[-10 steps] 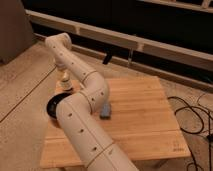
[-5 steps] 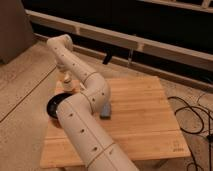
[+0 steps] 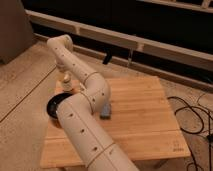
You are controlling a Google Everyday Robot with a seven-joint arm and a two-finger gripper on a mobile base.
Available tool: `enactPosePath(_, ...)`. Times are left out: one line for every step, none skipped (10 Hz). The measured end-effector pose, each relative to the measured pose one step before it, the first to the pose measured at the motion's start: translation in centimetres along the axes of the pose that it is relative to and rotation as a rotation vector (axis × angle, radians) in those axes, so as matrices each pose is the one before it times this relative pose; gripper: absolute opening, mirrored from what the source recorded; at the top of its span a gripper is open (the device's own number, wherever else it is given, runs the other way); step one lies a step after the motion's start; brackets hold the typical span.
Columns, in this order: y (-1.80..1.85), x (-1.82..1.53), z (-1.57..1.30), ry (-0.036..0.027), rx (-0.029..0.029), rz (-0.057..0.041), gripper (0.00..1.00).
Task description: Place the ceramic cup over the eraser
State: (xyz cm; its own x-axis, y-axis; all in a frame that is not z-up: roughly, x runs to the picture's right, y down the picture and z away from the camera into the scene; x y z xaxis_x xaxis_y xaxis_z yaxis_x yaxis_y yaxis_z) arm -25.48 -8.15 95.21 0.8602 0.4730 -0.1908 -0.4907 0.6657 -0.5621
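Note:
My arm rises from the bottom of the camera view, bends over the wooden table (image 3: 140,105) and comes down at the table's far left corner. The gripper (image 3: 65,75) hangs there at the end of the wrist, pointing down. Right under it is a small cream-white rounded shape that looks like the ceramic cup (image 3: 65,81), close above the table top. Whether the gripper holds it does not show. The eraser is in view, and the arm covers much of the table's left side.
A dark bowl (image 3: 54,106) sits at the table's left edge, partly behind my arm. The eraser, a flat blue-grey block (image 3: 106,111), lies near the middle, beside the arm. Something small and orange (image 3: 76,90) shows by the cup. Black cables (image 3: 192,112) run over the floor at right.

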Motion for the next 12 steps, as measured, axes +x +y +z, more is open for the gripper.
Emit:
enactPosePath(-0.006, 0.002, -0.006, -0.00010, 0.00003, 0.00011, 0.42)
enactPosePath(-0.004, 0.003, 0.000, 0.00000, 0.00001, 0.00006, 0.53)
enactPosePath(-0.004, 0.007, 0.003, 0.00009, -0.00002, 0.00005, 0.63)
enactPosePath(-0.002, -0.003, -0.010, -0.00016, 0.00004, 0.00007, 0.70)
enactPosePath(0.003, 0.002, 0.010, 0.00010, -0.00007, -0.00002, 0.75)
enactPosePath(-0.001, 0.000, -0.002, -0.00001, 0.00003, 0.00000, 0.80)
enactPosePath(-0.001, -0.001, -0.003, -0.00001, 0.00003, 0.00000, 0.80)
enactPosePath(-0.003, 0.005, 0.000, 0.00000, -0.00004, 0.00005, 0.80)
enactPosePath(-0.002, 0.001, 0.000, -0.00001, 0.00003, 0.00004, 0.80)
enactPosePath(0.001, -0.001, -0.002, -0.00002, 0.00001, -0.00001, 0.80)
enactPosePath(0.001, -0.002, -0.001, -0.00004, 0.00001, 0.00001, 0.80)
enactPosePath(0.002, -0.001, 0.001, -0.00008, -0.00012, 0.00002, 0.80)
